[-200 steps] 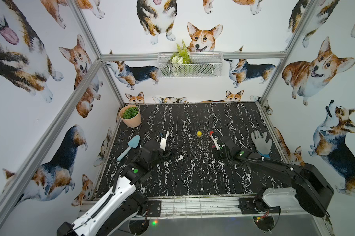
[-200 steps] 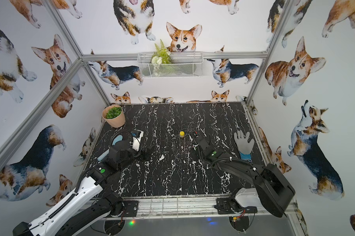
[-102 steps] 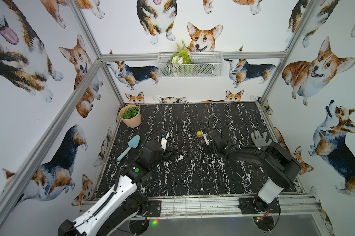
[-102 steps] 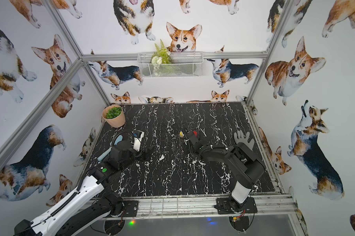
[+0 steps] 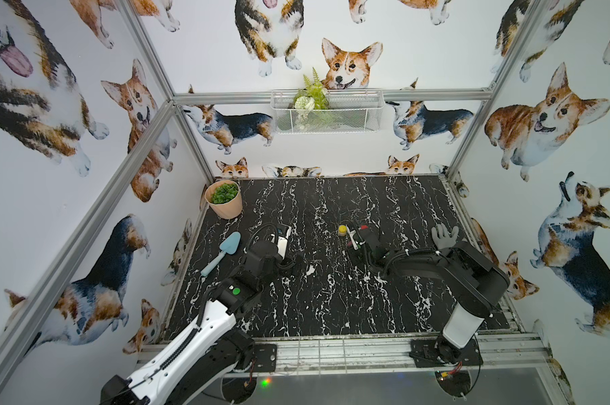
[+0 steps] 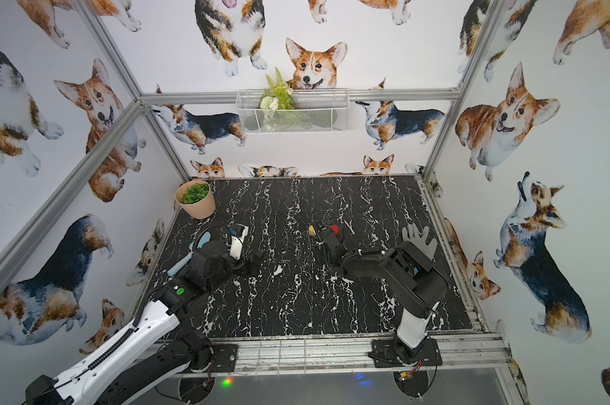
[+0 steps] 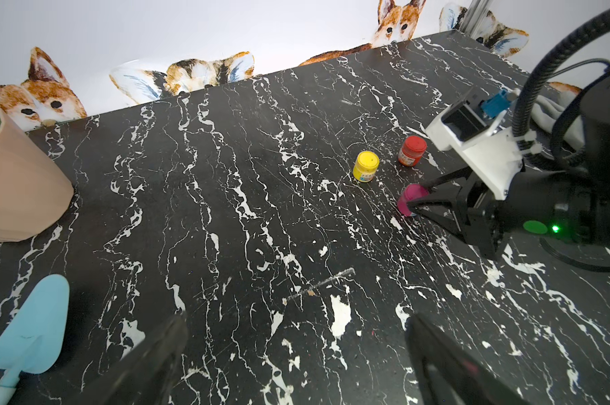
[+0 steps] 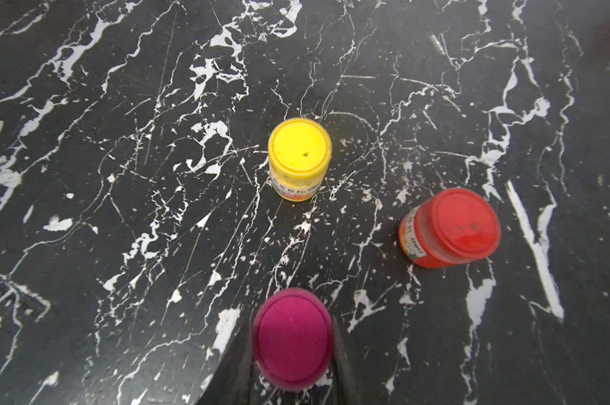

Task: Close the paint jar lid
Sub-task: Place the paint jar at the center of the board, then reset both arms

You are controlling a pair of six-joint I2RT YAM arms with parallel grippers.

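A magenta paint jar (image 8: 293,338) stands on the black marble table (image 5: 331,298), its magenta lid (image 7: 416,192) on top. My right gripper (image 8: 293,350) is shut on this jar, one dark finger on each side at lid height, as the left wrist view also shows. In both top views the right wrist hides the jar. A yellow jar (image 8: 298,154) and a red jar (image 8: 451,228), both lidded, stand just beyond it. My left gripper (image 7: 296,322) hangs open over bare table, well to the left of the jars.
A peach plant pot (image 5: 224,200) sits at the back left corner. A light blue trowel (image 5: 223,250) lies beside the left arm. A grey glove (image 5: 444,236) lies near the right edge, behind the right arm. A wire basket (image 5: 326,112) hangs on the back wall.
The right arm has folded up from lying low, its elbow rising, and its gripper has shifted slightly left near the yellow jar. The left arm has stayed still.
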